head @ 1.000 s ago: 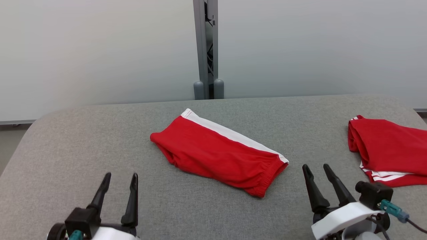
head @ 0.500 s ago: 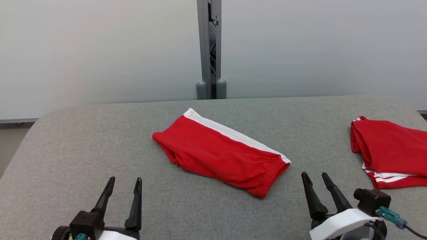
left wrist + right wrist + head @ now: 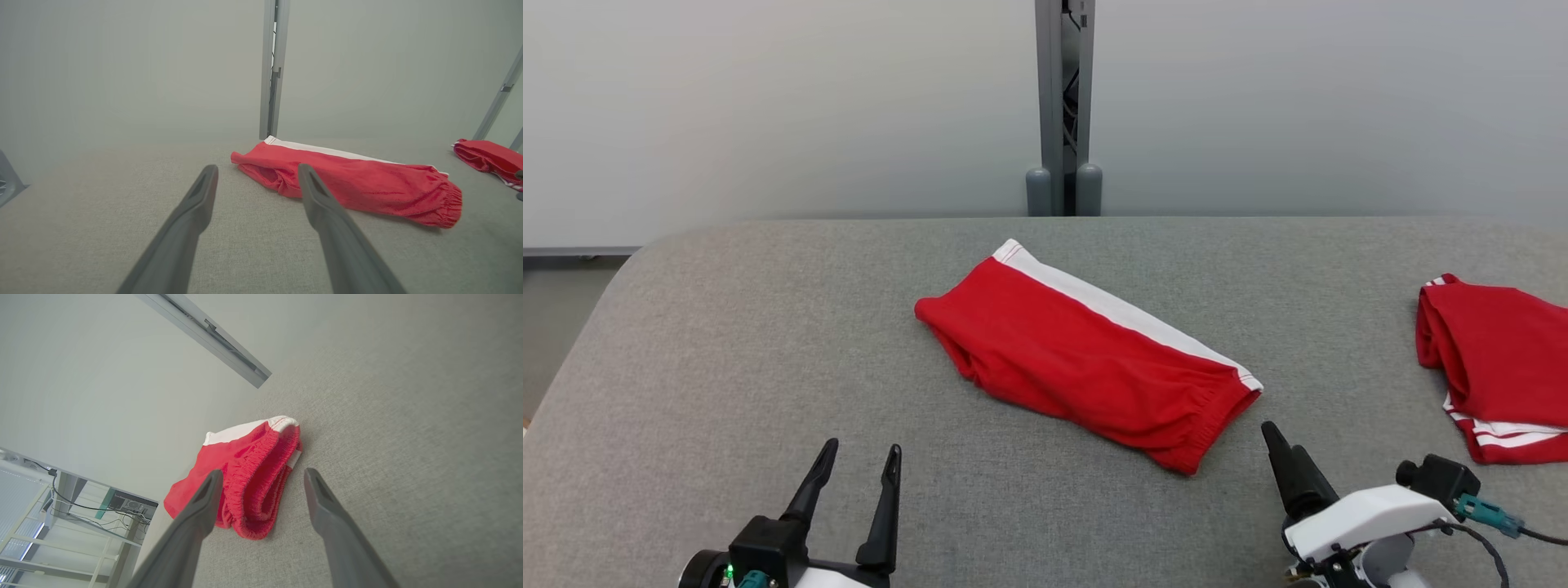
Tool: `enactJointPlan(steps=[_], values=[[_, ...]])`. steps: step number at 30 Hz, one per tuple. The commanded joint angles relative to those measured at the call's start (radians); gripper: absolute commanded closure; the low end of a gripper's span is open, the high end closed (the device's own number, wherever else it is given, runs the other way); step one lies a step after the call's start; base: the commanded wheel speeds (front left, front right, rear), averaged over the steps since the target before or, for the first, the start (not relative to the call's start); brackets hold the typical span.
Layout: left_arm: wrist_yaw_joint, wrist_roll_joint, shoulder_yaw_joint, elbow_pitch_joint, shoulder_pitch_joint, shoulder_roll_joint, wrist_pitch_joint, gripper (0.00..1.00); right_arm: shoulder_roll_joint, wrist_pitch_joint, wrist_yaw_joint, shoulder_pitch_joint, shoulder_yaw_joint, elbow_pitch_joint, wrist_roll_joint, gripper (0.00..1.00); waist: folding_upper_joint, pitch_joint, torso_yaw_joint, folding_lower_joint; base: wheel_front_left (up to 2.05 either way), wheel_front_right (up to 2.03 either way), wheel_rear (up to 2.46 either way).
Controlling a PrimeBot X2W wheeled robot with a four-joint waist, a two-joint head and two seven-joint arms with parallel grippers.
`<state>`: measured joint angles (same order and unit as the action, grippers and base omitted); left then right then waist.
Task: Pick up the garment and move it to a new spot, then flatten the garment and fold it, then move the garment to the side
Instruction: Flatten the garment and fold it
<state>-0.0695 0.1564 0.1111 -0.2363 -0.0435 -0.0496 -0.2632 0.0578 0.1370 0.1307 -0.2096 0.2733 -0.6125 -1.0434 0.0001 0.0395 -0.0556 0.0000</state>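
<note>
Head camera has swung: the post [image 3: 1063, 98] and table [image 3: 727, 327] sit shifted in frame, so we log no move of the cloth.

The garment [image 3: 1086, 355] lies folded at table centre, long axis 10 to 4 o'clock, untouched. Another red piece [image 3: 1494, 359] lies at 3 o'clock, well apart.

Real change: the right gripper [image 3: 1278, 449] has rolled at the wrist, and its fingers now overlap in the head view. Its jaws stand wide and empty, near the elastic end at 4 o'clock. The left gripper [image 3: 862, 447] is at 7 o'clock, wide and empty.

We judge the folding done and a pick-up for the sideways move being lined up.
</note>
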Motion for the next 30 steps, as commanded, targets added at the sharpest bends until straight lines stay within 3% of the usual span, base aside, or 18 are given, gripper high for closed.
enactJointPlan(steps=[1,9,16,30], values=[[-0.004,-0.006,0.0,-0.002,0.013,-0.003,-0.001,0.0,0.0,-0.006,0.0,-0.013,0.005,0.001,-0.003,0.0,-0.0001,-0.012,-0.012,0.0,0.0,0.0,0.0],[-0.015,-0.018,0.034,-0.019,0.032,-0.004,-0.001,0.0,0.02,-0.093,0.0,-0.088,0.032,-0.056,-0.2,0.0,-0.0001,-0.058,-0.073,0.0,0.0,0.0,0.0],[-0.02,-0.028,0.034,-0.014,0.06,-0.004,-0.001,0.0,0.022,-0.094,0.0,-0.167,0.033,-0.209,-0.267,0.0,-0.0001,-0.096,-0.115,0.0,0.0,0.0,0.0],[-0.026,-0.035,0.031,-0.009,0.096,-0.004,-0.001,0.0,-0.002,-0.139,0.0,-0.253,0.07,-0.337,-0.361,0.0,-0.0001,-0.14,-0.139,0.0,0.0,0.0,0.0]])
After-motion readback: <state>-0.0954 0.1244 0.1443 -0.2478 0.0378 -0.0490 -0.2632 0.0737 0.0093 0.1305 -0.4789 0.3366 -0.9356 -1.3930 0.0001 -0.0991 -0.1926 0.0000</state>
